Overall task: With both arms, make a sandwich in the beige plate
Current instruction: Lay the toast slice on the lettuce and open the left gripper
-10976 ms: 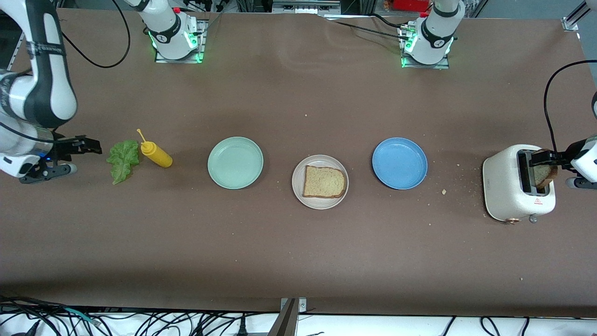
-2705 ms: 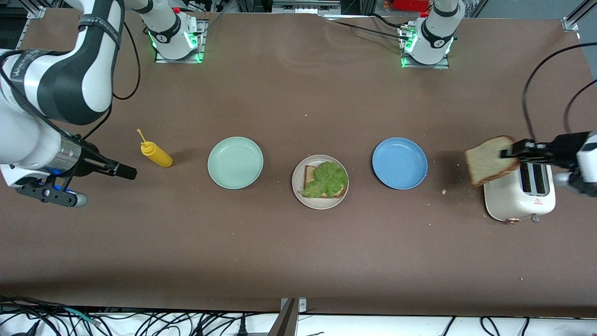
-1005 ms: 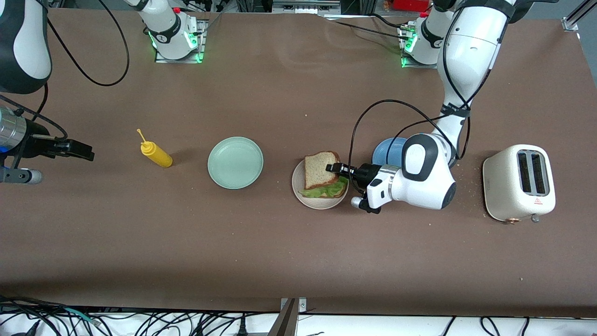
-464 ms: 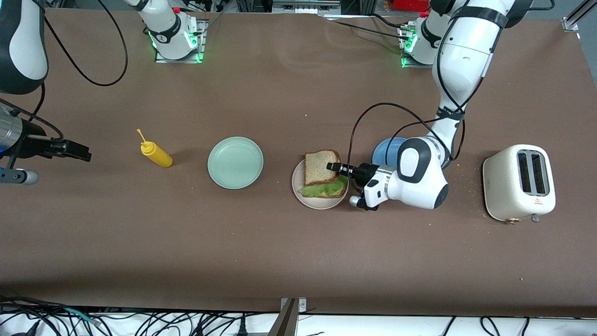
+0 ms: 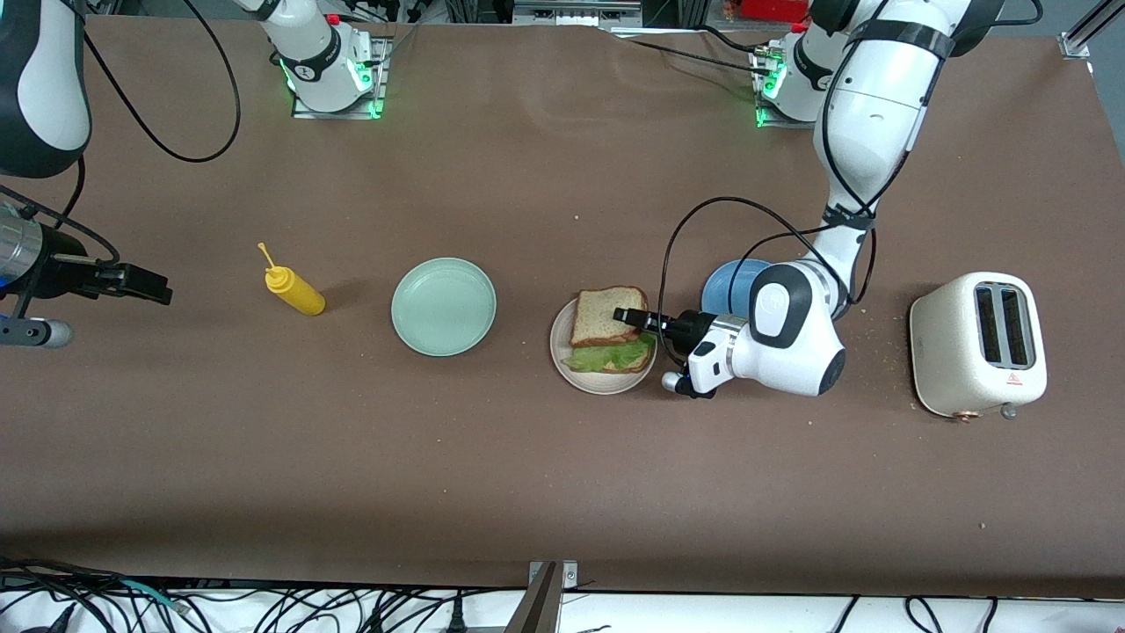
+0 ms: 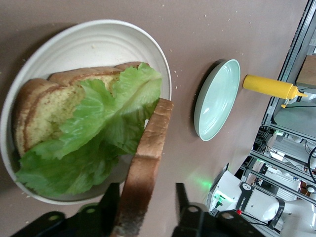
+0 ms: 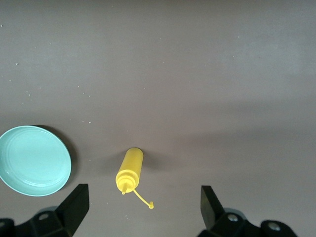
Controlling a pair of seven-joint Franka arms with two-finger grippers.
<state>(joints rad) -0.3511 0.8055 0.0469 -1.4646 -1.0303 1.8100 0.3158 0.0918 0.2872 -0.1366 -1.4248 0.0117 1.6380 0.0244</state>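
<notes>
Over the beige plate [image 5: 580, 380], at mid-table: left gripper [image 5: 626, 316] with fingers parted around the top bread slice [image 5: 602, 314]. One finger against the crust, the other standing clear of it, so grip released. Slice tilted on edge, its lower crust down on the ruffled lettuce leaf [image 5: 615, 356]. Leaf spread over the bottom bread slice [image 5: 628, 369], flat in the plate.

Just beside the beige plate toward the left arm's end: blue plate [image 5: 729, 281], partly hidden under the left arm. Well apart the same way: white toaster [image 5: 976, 343].

Near the beige plate toward the right arm's end: mint-green plate [image 5: 444, 307]. Farther that way: yellow squeeze bottle [image 5: 294, 292], standing upright. Well apart from the beige plate at that end, over bare brown table [image 5: 527, 492]: right gripper [image 5: 154, 286], waiting, fingers spread wide with nothing between them.
</notes>
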